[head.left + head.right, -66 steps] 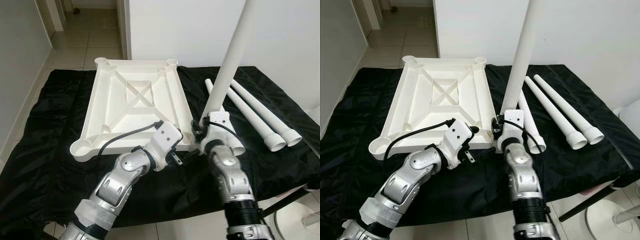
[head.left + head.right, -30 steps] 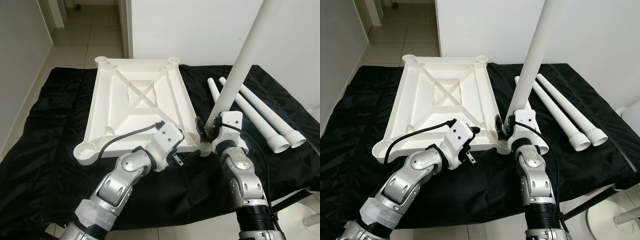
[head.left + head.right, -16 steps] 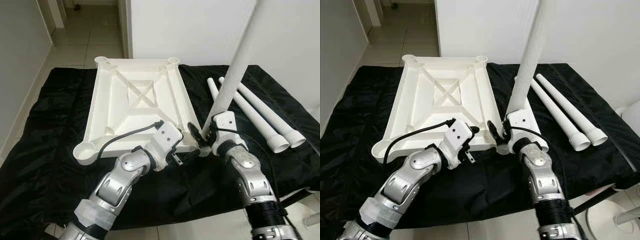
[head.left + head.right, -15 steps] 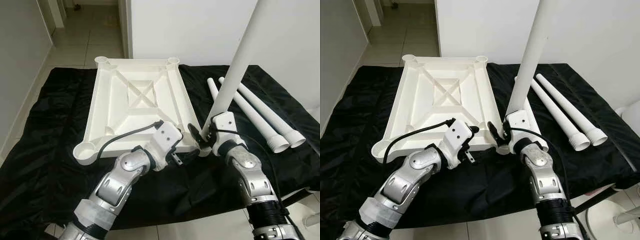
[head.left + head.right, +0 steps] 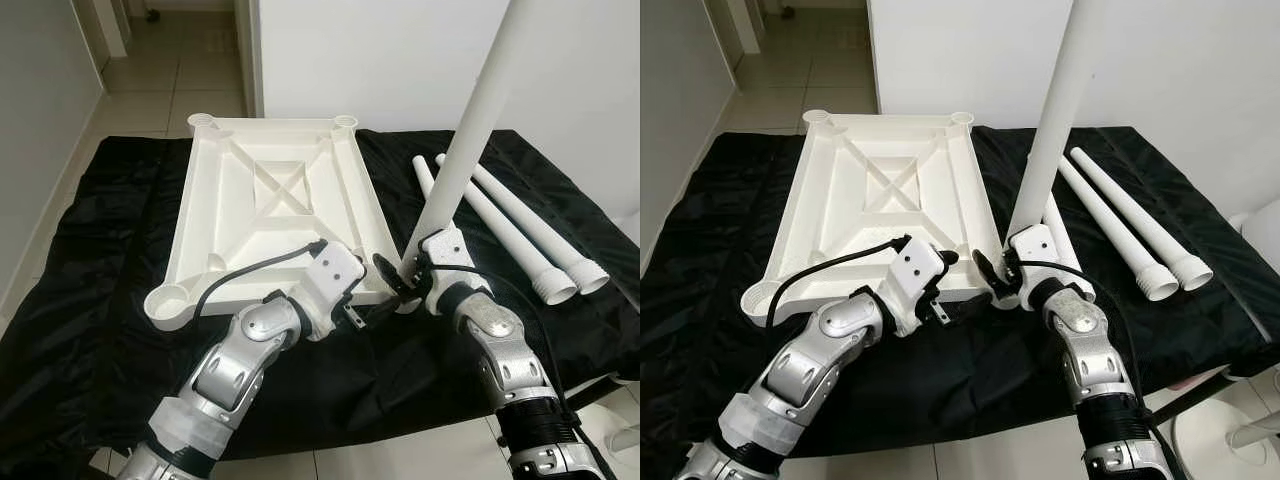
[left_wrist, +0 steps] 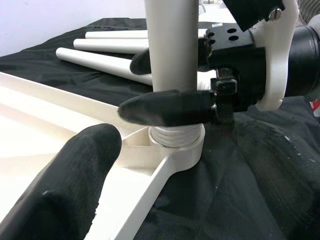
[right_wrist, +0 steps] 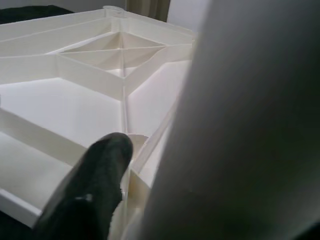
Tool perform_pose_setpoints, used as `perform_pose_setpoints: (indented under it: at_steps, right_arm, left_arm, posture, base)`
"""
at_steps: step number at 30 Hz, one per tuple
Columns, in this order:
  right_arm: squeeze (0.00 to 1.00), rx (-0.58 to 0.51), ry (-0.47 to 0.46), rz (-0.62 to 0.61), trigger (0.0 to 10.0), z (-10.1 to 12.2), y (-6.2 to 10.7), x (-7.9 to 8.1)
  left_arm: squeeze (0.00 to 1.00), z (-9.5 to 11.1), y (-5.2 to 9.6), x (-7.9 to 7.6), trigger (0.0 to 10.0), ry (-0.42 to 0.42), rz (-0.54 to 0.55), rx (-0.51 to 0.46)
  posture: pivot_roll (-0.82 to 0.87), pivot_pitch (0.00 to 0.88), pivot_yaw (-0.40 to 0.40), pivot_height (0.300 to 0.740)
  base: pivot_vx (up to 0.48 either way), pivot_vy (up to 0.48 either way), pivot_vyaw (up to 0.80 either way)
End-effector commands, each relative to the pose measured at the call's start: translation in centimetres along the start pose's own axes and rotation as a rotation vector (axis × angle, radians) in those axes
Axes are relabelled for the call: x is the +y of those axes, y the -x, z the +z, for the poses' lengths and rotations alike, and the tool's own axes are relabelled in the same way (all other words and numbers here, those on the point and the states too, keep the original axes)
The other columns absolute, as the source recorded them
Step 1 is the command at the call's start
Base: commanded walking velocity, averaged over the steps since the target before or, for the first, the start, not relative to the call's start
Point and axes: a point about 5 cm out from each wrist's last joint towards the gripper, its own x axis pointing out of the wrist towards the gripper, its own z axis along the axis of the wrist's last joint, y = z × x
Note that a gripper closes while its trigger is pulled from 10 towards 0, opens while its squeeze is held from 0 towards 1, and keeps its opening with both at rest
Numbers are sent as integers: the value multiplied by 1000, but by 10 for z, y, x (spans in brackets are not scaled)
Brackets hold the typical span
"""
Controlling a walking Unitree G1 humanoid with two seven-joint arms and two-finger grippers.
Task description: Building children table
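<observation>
The white table top [image 5: 270, 215] lies upside down on a black cloth. A long white leg [image 5: 475, 120] stands nearly upright with its threaded end in the near right corner socket [image 6: 175, 147]. My right gripper [image 5: 412, 272] is open around the leg just above the socket, one finger [image 6: 165, 107] across its front and one behind. My left gripper [image 5: 352, 312] rests at the top's near rim beside that corner, and one of its fingers [image 6: 65, 180] lies over the inside of the rim. In the right wrist view the leg [image 7: 250, 125] is a close blur.
Three spare legs [image 5: 520, 235] lie side by side on the cloth [image 5: 100, 250] to the right of the top. A white wall [image 5: 380, 60] stands behind, and a tiled hallway [image 5: 170, 80] opens at the far left. A white base [image 5: 625, 440] sits on the floor, near right.
The leg leaned to the right a second ago and still leans that way in the socket. My right wrist has turned around it. The left arm has not moved.
</observation>
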Motion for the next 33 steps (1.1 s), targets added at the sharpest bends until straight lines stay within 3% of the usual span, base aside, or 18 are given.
perform_pose_setpoints:
  at_steps: [1, 12, 14, 17, 20, 23, 25, 27, 30, 33]
  right_arm:
    - [0, 7, -28, 2, 0, -5, 2, -4]
    - [0, 12, -92, -24, 0, -7, 4, -3]
    - [0, 0, -127, -70, 0, -5, 3, -3]
    - [0, 37, -215, -247, 0, -5, 0, -1]
    - [0, 59, -245, -310, 0, -7, 0, 0]
    - [0, 138, -275, -511, 0, -11, -1, 16]
    - [0, 154, -288, -556, 0, -12, -1, 21]
    - [0, 154, -288, -556, 0, -12, -1, 21]
    - [0, 144, -321, -592, 0, -8, -5, 40]
    - [0, 137, -331, -582, 0, -5, -7, 47]
  left_arm:
    - [0, 0, -2, 0, 10000, -9, -7, 8]
    - [0, 0, -1, 1, 10000, -9, -4, 7]
    - [0, 0, -1, 1, 10000, -7, -2, 7]
    - [0, 0, -2, 0, 10000, -6, 0, 5]
    - [0, 0, -2, -1, 10000, -5, 0, 5]
    - [0, 0, -2, -1, 10000, -3, 0, 3]
    - [0, 0, -2, -1, 10000, -2, -1, 3]
    - [0, 0, -2, -1, 10000, -2, -1, 3]
    - [0, 0, -2, -3, 10000, 0, -3, 2]
    - [0, 0, -3, -3, 10000, 1, -4, 1]
  posture:
    - [-56, 2, -12, 740]
    - [-54, 2, -14, 740]
    - [-54, 2, -22, 740]
    - [-55, 2, -26, 740]
    - [-54, 3, -29, 740]
    - [-55, 0, -33, 740]
    - [-55, 0, -34, 740]
    - [-55, 0, -34, 740]
    - [-55, 0, -37, 740]
    - [-55, 0, -37, 740]
  base:
    - [0, 0, 0]
    - [0, 0, 0]
    - [0, 0, 0]
    - [0, 0, 0]
    - [0, 0, 0]
    - [0, 0, 0]
    - [0, 0, 0]
    - [0, 0, 0]
    - [0, 0, 0]
    - [0, 0, 0]
